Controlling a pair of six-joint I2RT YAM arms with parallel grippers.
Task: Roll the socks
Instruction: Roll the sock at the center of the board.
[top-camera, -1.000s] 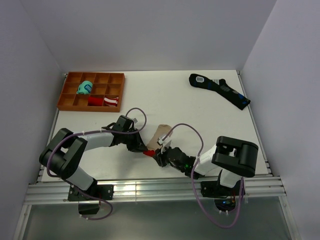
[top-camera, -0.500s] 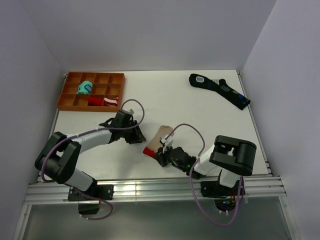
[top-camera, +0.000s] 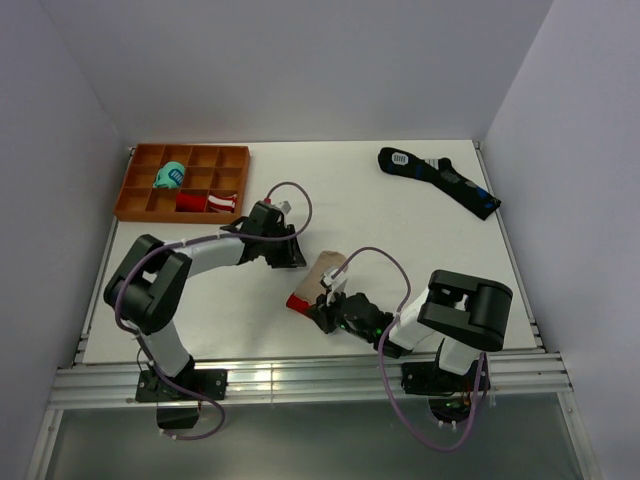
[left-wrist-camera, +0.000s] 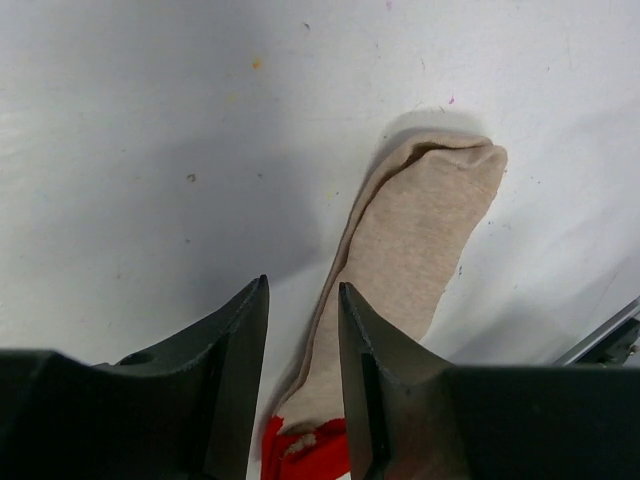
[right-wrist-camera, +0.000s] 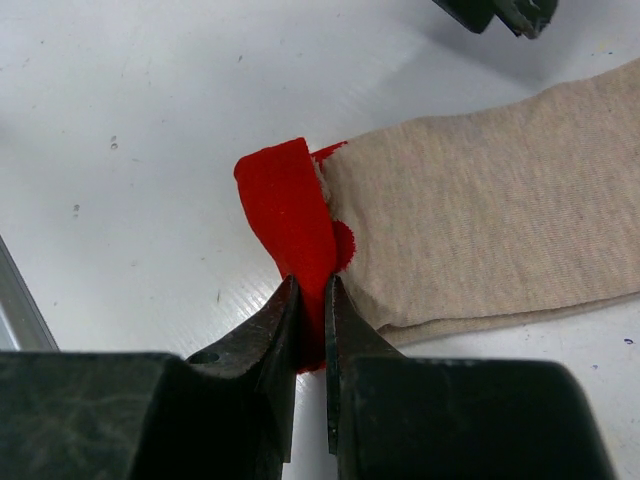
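No legible text, brand or number anywhere; white patch on black sock (top-camera: 400, 158) unreadable.

The top view looks down from high behind the arms, their bases at the bottom edge, and takes in the whole table (top-camera: 400, 230) from afar, with walls on three sides. The left wrist view sits close above the table and looks past the left claw (left-wrist-camera: 303, 290) at its bottom edge, with the socks (left-wrist-camera: 410, 260) running toward the upper right. The right wrist view is nearer still, with the right claw (right-wrist-camera: 310, 285) at bottom centre. All three share the socks. The right wrist view also catches the left claw's tips in its upper right corner.
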